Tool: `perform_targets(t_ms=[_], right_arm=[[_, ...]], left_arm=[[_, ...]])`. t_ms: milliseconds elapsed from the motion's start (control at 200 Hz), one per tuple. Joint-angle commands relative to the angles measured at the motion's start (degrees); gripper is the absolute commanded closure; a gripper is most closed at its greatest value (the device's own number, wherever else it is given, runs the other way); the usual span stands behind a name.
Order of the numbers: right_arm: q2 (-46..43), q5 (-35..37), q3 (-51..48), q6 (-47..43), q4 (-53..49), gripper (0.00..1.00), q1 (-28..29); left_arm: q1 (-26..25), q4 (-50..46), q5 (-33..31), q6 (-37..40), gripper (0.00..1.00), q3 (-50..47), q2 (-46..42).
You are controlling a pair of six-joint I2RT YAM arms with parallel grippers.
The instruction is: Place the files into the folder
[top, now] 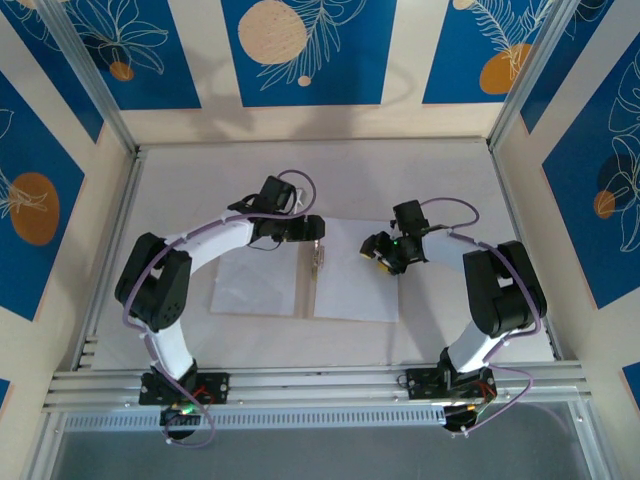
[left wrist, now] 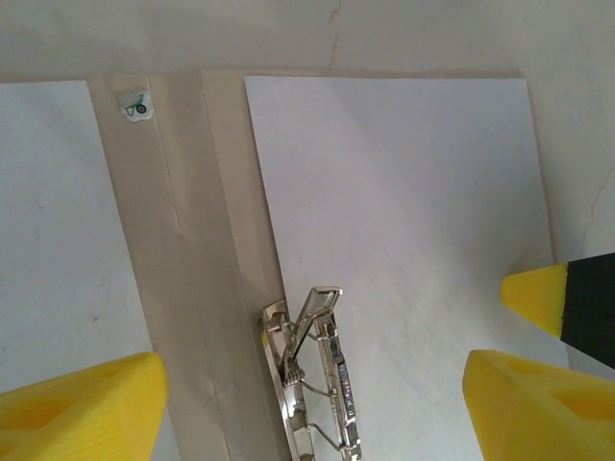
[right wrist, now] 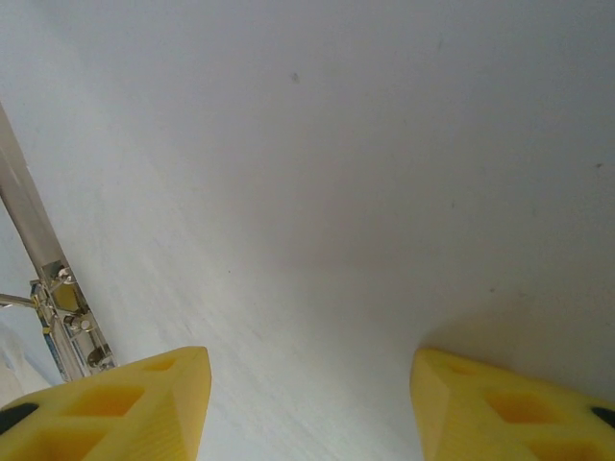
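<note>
Down on the bench (top: pixel 450 180), lying open and flat: the folder (left wrist: pixel 183 250), tan spine strip facing up. Right on that spine, the shiny metal clip (left wrist: pixel 312 375).

Just right of the clip, one white sheet (left wrist: pixel 413 221), flat on the folder's right half, with a thin tan margin showing past its top edge. Left of the clip, more white (left wrist: pixel 48 240): second sheet or folder lining, cannot tell.

Hovering over the clip now, the left fingers (left wrist: pixel 86 403), spread wide, one on either side of it, gripping nothing.

Further right of the clip, over the white sheet, the right fingers (right wrist: pixel 135 403), also apart, with nothing but bare paper between them. Poking into the left wrist view, at the sheet's edge farthest from the clip, one yellow, black-backed tip of theirs.
</note>
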Motion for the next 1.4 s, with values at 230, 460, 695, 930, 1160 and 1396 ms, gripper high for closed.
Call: perform_targets(t_ms=[230,460,695,930,1160,1396], right_arm=[[1.19,-1.55,1.67,-0.51,-1.48,0.43,-0.30],[-0.69,-1.81,1.52,-1.44,-1.29,0.42,-0.35],[-7.75,-0.33,4.82,-4.83,-8.88,0.41,-0.38],[-15.93,-1.73,5.32,-4.61,-13.93,0.41,-0.31],[-21.57,-5.75,4.06,-3.30,-16.58,0.41,0.69],[-26.93,-9.21,1.08,-2.34,-18.23,0.41,0.90]], left_arm=[[0.58,0.80,2.33,-0.71,0.20,1.97,1.41],[0.96,-1.06,2.60,0.03,0.20,2.49,1.31],[4.99,-10.73,-3.23,1.78,0.21,-0.64,-6.35],[9.16,-10.46,-1.13,0.85,0.21,-10.98,-13.90],[9.16,-1.29,9.17,3.40,0.23,-12.32,-12.32],[8.15,3.77,18.09,5.02,0.23,-2.84,-0.24]])
